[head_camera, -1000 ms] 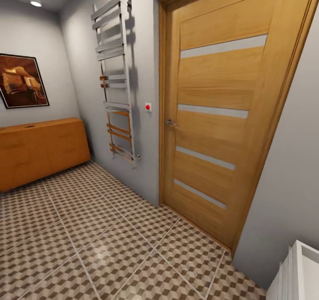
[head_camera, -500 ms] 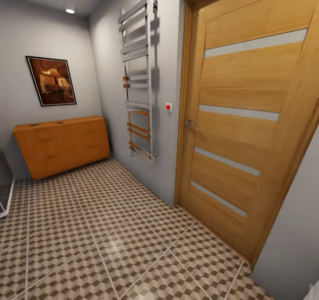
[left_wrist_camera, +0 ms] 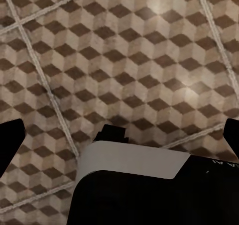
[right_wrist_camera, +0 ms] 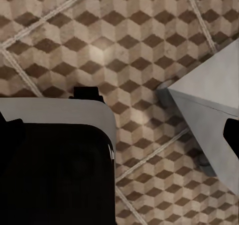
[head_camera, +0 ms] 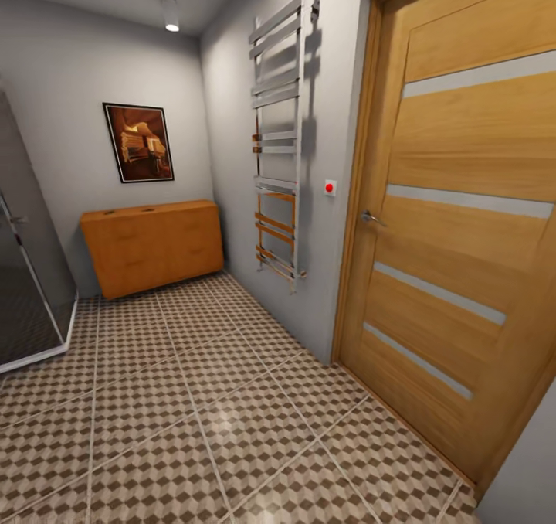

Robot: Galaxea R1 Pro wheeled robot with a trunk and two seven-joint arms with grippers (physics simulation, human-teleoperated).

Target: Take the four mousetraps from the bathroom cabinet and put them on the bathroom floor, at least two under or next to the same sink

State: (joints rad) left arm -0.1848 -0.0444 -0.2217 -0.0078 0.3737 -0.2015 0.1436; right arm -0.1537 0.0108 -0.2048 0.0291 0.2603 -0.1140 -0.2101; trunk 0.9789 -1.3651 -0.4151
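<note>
Head view is taken up mostly by the bathroom floor (head_camera: 193, 416), with its brown and beige cube tiles spread from the middle down to 6 o'clock. No mousetraps can be seen on it, so the job is judged to be at its start.

Next in size is the wooden door (head_camera: 463, 222) at 3 o'clock, which is shut. Its silver handle (head_camera: 371, 217) is seen near its left edge. A glass shower wall (head_camera: 27, 269) is seen at 9 o'clock.

Toward 10 o'clock, the orange-brown cabinet (head_camera: 153, 246) is set against the far wall. It looks closed, and the mousetraps are probably the small dark flat things seen on top of it. It is well apart from the robot, so more driving is likely needed before anything can be reached.

A tall metal towel rail (head_camera: 279, 137) is hung on the wall at 12 o'clock. A dark framed picture (head_camera: 139, 142) is hung above the cabinet. A small red button (head_camera: 330, 188) is fixed beside the door frame, and a ceiling lamp (head_camera: 171, 15) is lit at 11 o'clock.

Both wrist views are pointed down at the tiles, likely because the arms are kept tucked while driving. A pale grey block (right_wrist_camera: 211, 108) is seen in the right wrist view. The left gripper's (left_wrist_camera: 119, 130) fingertips are spread wide with nothing between them. The right gripper (right_wrist_camera: 119, 130) is spread wide and empty too.
</note>
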